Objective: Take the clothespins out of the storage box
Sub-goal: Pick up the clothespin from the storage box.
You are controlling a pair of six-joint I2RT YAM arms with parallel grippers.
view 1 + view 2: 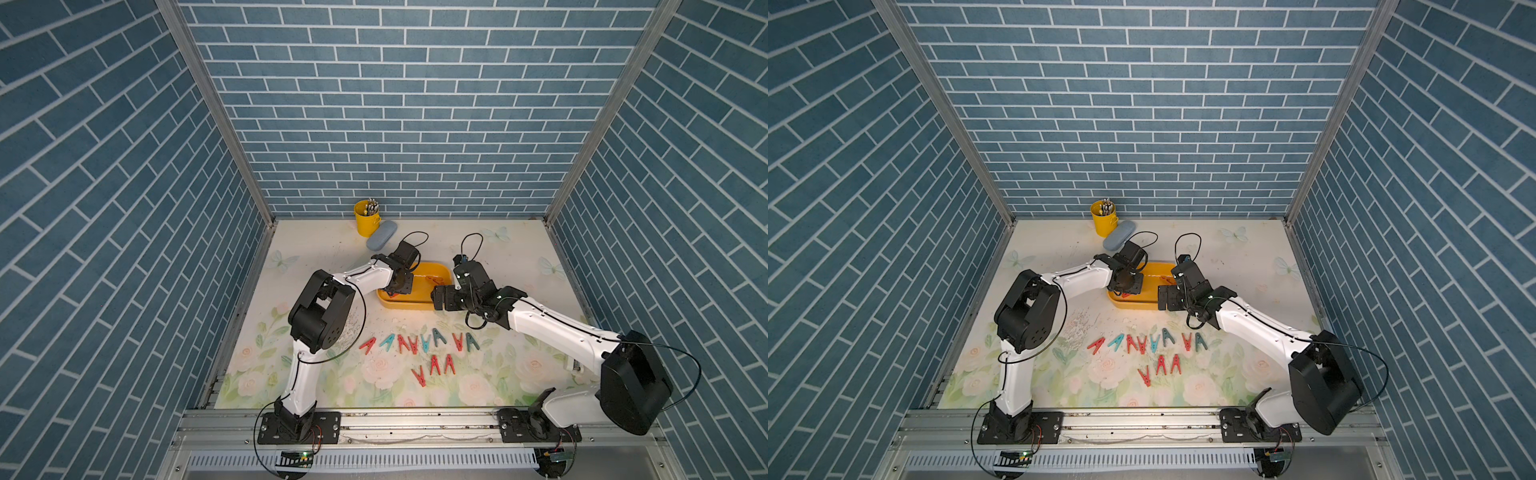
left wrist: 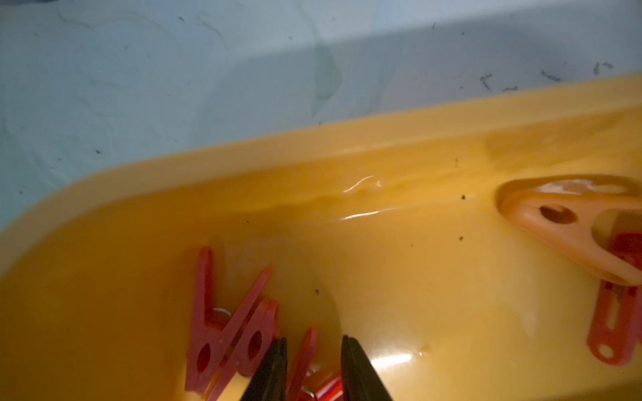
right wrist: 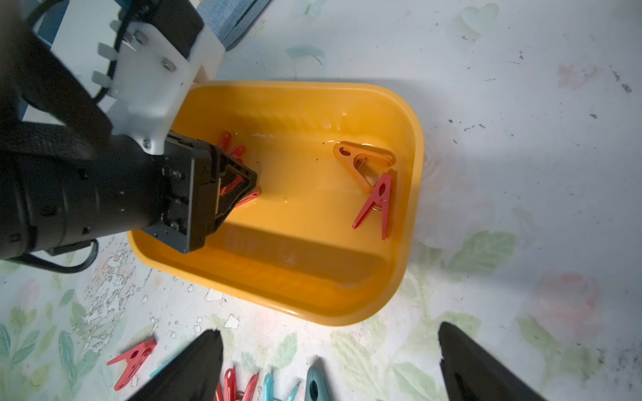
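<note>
In the left wrist view, the left gripper point(image 2: 314, 341) was seen low inside the storage box point(image 2: 382, 149). Its jaws were drawn in narrow around a red clothespin point(image 2: 305, 356), which was not yet pinched between them. The long axis of that peg was laid roughly in line with the fingers, not across them. Other red pegs point(image 2: 205, 312) were lying just beside it, toward the box's rounded corner. A lift straight up was therefore judged to be called for, since a sideways drag could catch those neighbours.

The right gripper point(image 3: 329, 330) was held wide open and empty above the table point(image 3: 521, 104), just outside the box's near wall. At the box's other end, nearer the right arm, an orange clothespin point(image 3: 351, 156) and a lone red peg point(image 3: 377, 201) were touching each other. The clothespins point(image 1: 419, 347) already outside were ranged on the table in front of the box, on the robot's side. The carrying path was therefore judged to run that way.
</note>
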